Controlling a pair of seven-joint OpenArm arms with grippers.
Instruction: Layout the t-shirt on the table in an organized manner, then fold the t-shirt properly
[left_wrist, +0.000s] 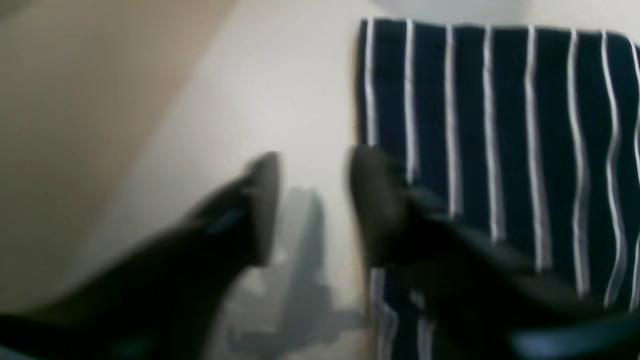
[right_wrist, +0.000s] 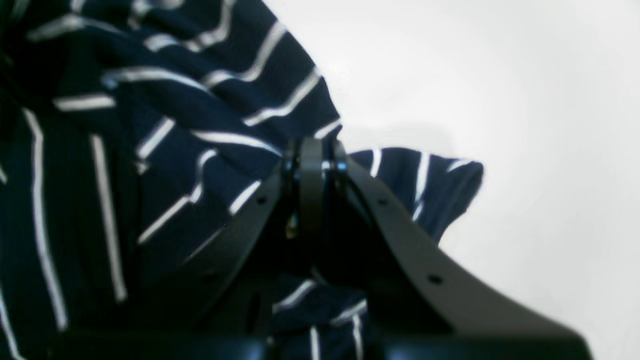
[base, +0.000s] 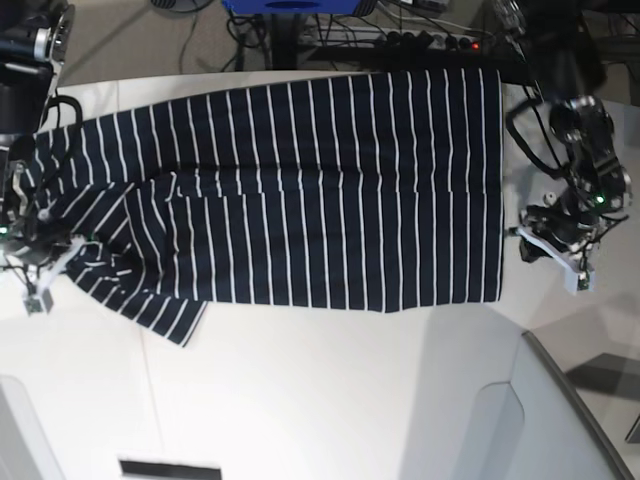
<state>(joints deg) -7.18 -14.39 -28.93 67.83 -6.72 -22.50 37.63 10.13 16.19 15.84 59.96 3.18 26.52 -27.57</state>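
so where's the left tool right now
Base view, right side: the left tool hangs open just off the dark navy striped t-shirt's straight edge.

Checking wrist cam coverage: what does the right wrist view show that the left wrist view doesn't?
Right wrist only: the right end effector shut on a bunched fold of the t-shirt, stripes running crooked. Left wrist only: the left end effector open, holding nothing, beside a flat, straight edge of the shirt, with its shadow on the table. Both: striped cloth against white tabletop.
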